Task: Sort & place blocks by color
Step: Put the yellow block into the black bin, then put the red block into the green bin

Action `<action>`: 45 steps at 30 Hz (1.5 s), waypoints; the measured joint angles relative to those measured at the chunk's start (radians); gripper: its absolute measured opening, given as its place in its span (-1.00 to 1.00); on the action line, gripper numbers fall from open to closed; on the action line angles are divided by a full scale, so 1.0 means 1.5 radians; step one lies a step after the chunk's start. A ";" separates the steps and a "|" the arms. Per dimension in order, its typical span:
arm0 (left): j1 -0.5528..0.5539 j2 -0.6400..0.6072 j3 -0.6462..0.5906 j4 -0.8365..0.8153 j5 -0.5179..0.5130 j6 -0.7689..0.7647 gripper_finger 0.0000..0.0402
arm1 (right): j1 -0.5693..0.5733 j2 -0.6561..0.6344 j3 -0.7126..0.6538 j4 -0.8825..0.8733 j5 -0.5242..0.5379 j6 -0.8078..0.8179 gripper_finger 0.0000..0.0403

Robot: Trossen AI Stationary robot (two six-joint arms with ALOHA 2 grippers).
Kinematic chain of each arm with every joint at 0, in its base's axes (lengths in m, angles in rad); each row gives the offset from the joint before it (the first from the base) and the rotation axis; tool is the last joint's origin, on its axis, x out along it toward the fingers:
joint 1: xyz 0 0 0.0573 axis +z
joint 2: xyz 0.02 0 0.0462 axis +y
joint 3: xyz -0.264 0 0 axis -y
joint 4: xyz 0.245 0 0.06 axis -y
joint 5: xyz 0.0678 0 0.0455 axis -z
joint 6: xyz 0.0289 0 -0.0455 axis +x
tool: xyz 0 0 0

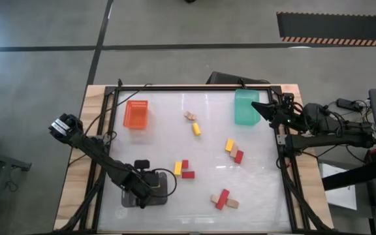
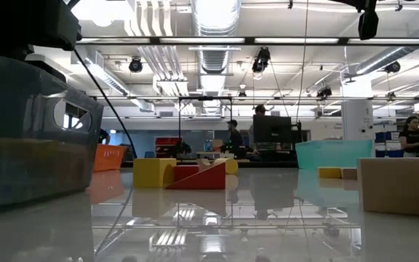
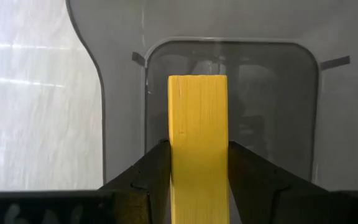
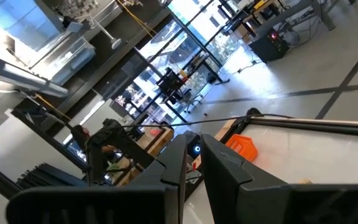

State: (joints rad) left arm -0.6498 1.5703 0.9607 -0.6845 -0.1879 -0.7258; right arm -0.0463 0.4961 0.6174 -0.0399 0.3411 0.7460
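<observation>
My left gripper (image 1: 142, 188) points down over the grey tray (image 1: 163, 190) at the table's near left and is shut on a yellow block (image 3: 197, 124). Other yellow, red and tan blocks lie flat on the table in small groups: a tan and yellow pair (image 1: 193, 123), a yellow-tan-red row (image 1: 234, 151), a yellow and red group (image 1: 184, 170) and a red and tan group (image 1: 223, 199). My right gripper (image 1: 258, 106) is shut and empty, raised by the green tray (image 1: 245, 108) at the far right. My left gripper pinches the yellow block between its two fingers (image 3: 146, 171), one on each long side face (image 3: 174, 155). The fingers come from above, pointing down, and lie along the block. Its free end (image 3: 197, 84) sticks out past the fingertips over the grey tray's floor; whether it touches there is unclear.
An orange tray (image 1: 136, 114) sits at the far left of the table. A black frame rail (image 1: 194, 88) and cables run around the white work surface. Open table lies between the block groups. People stand far off in the room behind (image 2: 233, 138).
</observation>
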 joint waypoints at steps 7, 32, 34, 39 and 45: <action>0.000 0.000 0.000 -0.003 0.000 0.000 -0.19 | 0.000 0.000 0.000 0.000 0.000 0.004 -0.81; 0.025 -0.158 0.044 -0.009 0.050 -0.035 0.07 | 0.012 0.091 0.000 -0.002 -0.197 0.337 -0.81; 0.038 -0.184 0.051 -0.006 0.039 -0.035 0.07 | 0.024 0.113 0.000 -0.005 -0.238 0.373 -0.81; 0.074 -0.257 0.053 -0.003 -0.038 -0.036 0.07 | 0.065 0.168 -0.001 -0.030 -0.302 0.469 -0.81; 0.119 -0.338 0.053 -0.004 -0.157 -0.031 0.07 | 0.130 0.213 0.000 -0.137 -0.403 0.580 -0.81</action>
State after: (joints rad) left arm -0.4707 1.0636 1.0401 -0.6899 -0.4227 -0.7718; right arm 0.1486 0.8160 0.6174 -0.2461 -0.2634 1.6167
